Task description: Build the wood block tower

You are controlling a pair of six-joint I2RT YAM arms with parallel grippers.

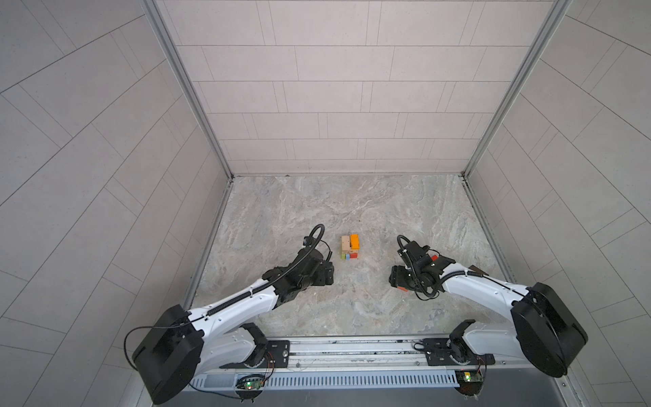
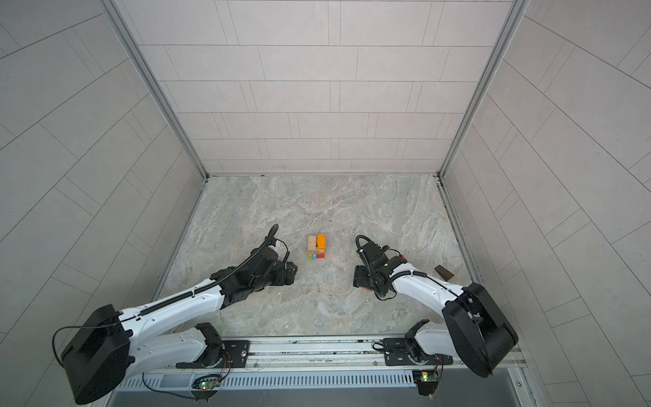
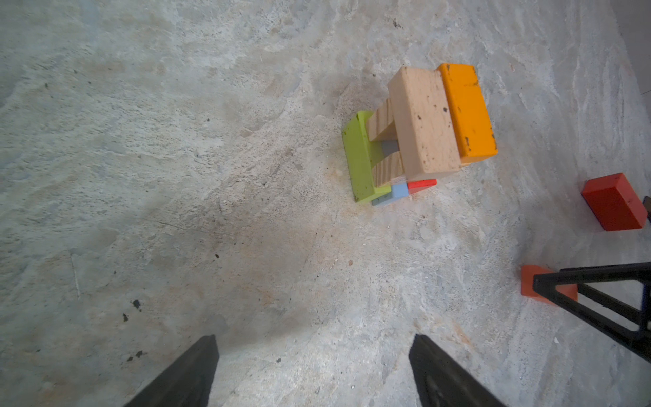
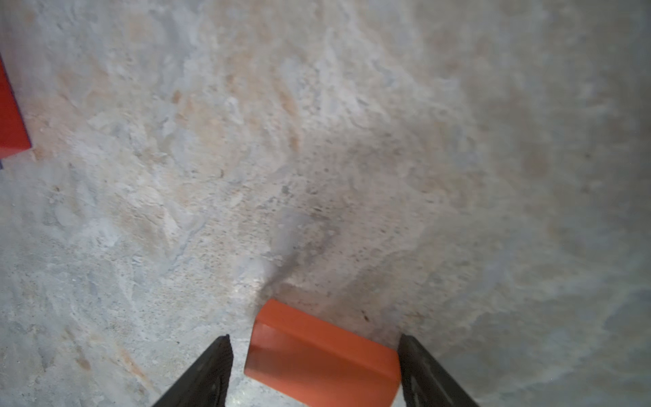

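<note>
The tower point(image 1: 349, 246) point(image 2: 316, 246) stands mid-table. In the left wrist view the tower point(image 3: 419, 134) has green, light blue and red planks lowest, two tan planks crossed above, and a tan and an orange plank on top. My left gripper point(image 3: 313, 338) is open over bare table, left of the tower. My right gripper point(image 4: 314, 338) straddles an orange-red block point(image 4: 322, 356) lying on the table. One finger touches the block and a gap shows at the other finger. A corner of this block point(image 1: 401, 289) peeks out under the right wrist.
A loose red block point(image 3: 613, 202) point(image 1: 434, 258) lies just beyond the right wrist. A dark brown block point(image 2: 444, 272) rests near the right wall. Walls close in the table on three sides.
</note>
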